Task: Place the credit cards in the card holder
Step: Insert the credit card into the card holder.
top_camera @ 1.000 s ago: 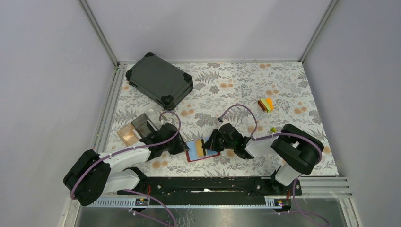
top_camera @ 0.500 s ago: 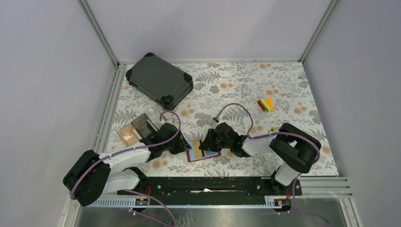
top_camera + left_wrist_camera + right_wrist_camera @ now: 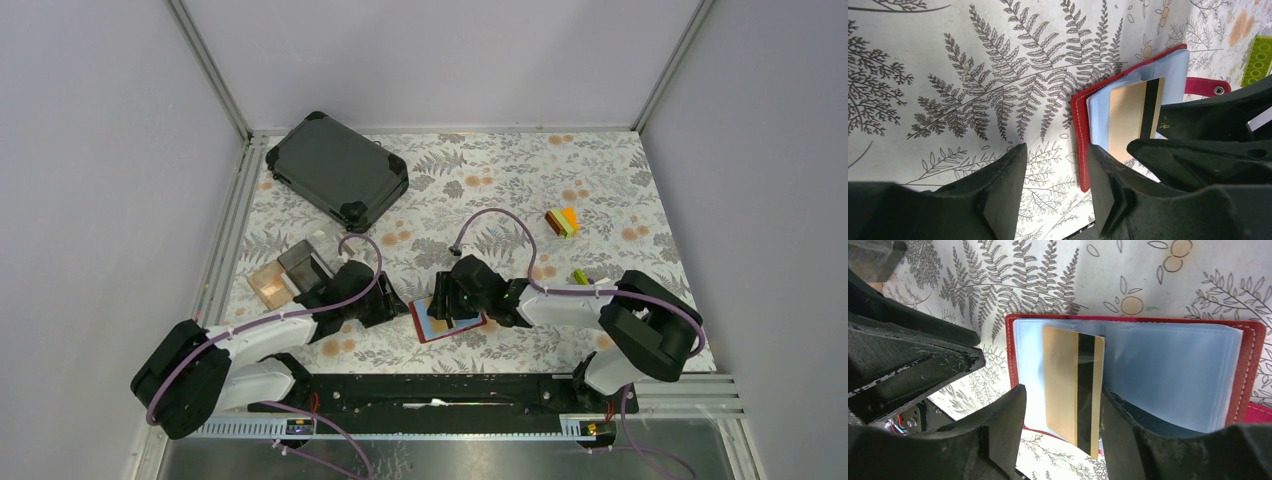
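Observation:
The red card holder (image 3: 462, 326) lies open on the table between my two arms, its clear blue sleeves (image 3: 1168, 365) facing up. A gold credit card (image 3: 1068, 380) with a black stripe rests on the left sleeves, and its near end sticks out past the holder's edge. My right gripper (image 3: 1063, 432) is open, one finger on each side of that card. My left gripper (image 3: 1055, 187) is open at the holder's left red edge (image 3: 1079, 135). No other credit cards are in view.
A large dark case (image 3: 338, 170) sits at the back left and a clear compartmented box (image 3: 285, 272) lies beside the left arm. Yellow, orange and green blocks (image 3: 563, 221) lie at the right, a small green one (image 3: 579, 276) near the right arm.
Both grippers have opened wider. The right gripper has let go of the gold card and reached a little further left. The holder has shifted slightly to the right.

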You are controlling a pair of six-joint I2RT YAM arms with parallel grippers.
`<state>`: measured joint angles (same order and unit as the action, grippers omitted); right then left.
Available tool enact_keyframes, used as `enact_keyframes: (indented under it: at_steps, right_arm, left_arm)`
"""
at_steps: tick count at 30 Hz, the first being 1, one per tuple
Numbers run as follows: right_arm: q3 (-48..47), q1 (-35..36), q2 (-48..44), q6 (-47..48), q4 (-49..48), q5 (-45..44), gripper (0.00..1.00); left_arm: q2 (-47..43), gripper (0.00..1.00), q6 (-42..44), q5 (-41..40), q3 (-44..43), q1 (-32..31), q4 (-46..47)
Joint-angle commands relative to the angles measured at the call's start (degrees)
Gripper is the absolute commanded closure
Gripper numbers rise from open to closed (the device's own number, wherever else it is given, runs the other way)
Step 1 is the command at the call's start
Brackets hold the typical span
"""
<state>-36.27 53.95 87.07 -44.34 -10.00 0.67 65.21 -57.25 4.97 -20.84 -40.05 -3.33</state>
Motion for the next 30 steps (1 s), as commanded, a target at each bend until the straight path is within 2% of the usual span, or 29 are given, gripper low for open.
enact_keyframes:
  at_steps: [1,5,16,30]
  right_arm:
    - [-0.53,1.15,-0.25,4.44,7.92,-5.12,0.36]
    - [-1.67,1.98,-1.93,6.76,9.06,-6.26,0.32]
    - [-4.54,2.30,-6.63,13.01,17.00,-12.20,0.27]
    - [-4.47,2.30,-8.98,16.19,19.84,-11.76,0.14]
  left_arm:
    - [-1.03,0.48,1.07,1.23,1.59,-0.35,-0.21]
    - [-1.81,0.45,1.43,1.51,1.18,-0.89,0.12]
    - [-2.17,0.44,0.44,0.83,0.73,-1.81,0.12]
    - [-1.61,0.41,-0.12,0.36,-1.35,-3.94,0.16]
